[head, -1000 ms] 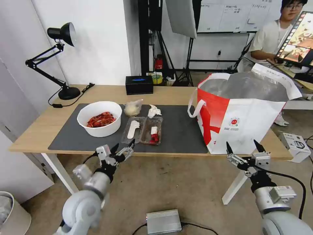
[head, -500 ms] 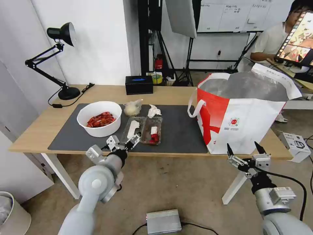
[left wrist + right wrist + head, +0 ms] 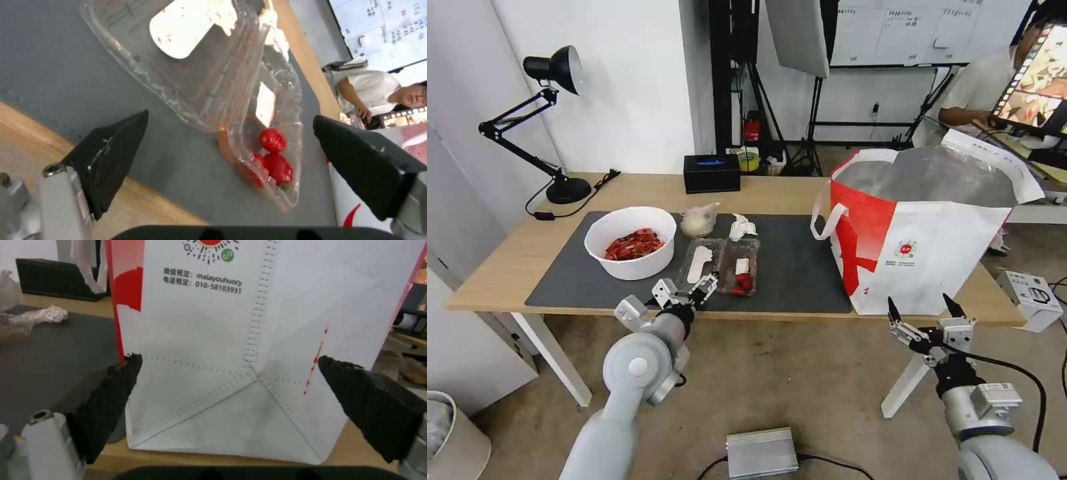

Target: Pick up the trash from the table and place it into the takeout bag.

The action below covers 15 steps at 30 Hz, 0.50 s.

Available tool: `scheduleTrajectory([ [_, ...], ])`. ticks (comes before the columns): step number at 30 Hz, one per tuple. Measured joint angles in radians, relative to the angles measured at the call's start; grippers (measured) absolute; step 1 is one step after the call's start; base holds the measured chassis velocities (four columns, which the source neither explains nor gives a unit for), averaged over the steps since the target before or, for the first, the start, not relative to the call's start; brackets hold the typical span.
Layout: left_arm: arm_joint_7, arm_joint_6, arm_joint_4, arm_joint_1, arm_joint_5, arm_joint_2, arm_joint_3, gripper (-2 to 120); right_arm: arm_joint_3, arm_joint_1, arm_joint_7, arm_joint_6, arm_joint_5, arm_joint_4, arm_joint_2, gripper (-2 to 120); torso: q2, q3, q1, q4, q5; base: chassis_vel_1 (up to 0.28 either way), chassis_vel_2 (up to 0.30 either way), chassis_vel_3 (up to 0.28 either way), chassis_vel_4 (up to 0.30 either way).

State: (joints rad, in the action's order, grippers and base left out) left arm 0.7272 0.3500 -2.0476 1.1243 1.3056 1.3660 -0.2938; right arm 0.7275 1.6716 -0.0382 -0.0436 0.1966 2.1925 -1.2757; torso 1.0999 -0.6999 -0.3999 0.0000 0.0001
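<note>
I have the table [image 3: 507, 267] in front of me, its dark mat [image 3: 800, 267] carrying most of what's on it. Largest is the takeout bag [image 3: 934, 247], standing open-mouthed at the right end of the table, silver lining showing; I can't see anything inside it from here. My right gripper [image 3: 919, 309] hangs a little above table height just in front of that bag, fingers spread wide and holding nothing; through its wrist camera the bag's white wall [image 3: 267, 340] sits squarely between the two fingertips but beyond them.

Next is the white bowl [image 3: 630, 241], up and to the left of my left gripper [image 3: 688, 291], with a heap of red shells in it. The left gripper is at the near edge of the mat, fingers apart and empty, aimed at the clear tray [image 3: 719, 265] lying just ahead of it. From the wrist camera the tray [image 3: 209, 83] lies opened flat: one half holds a white strip, the other a white piece and a few red cherry tomatoes gathered in the corner nearest my fingertips.

Beyond the tray are a small clear bag [image 3: 699, 220] of whitish stuff and a crumpled tissue [image 3: 741, 227], side by side.
</note>
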Motion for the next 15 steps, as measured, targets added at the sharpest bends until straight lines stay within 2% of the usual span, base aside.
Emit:
scheduleTrajectory([
  [15,-0.018,-0.022,0.048,-0.032,-0.037,0.001,0.02,100,-0.004,0.001,-0.017,0.004,-0.018,-0.024,-0.018,100,0.0,0.0,0.0,-0.0001,0.0,0.0,0.0,0.0,0.0],
])
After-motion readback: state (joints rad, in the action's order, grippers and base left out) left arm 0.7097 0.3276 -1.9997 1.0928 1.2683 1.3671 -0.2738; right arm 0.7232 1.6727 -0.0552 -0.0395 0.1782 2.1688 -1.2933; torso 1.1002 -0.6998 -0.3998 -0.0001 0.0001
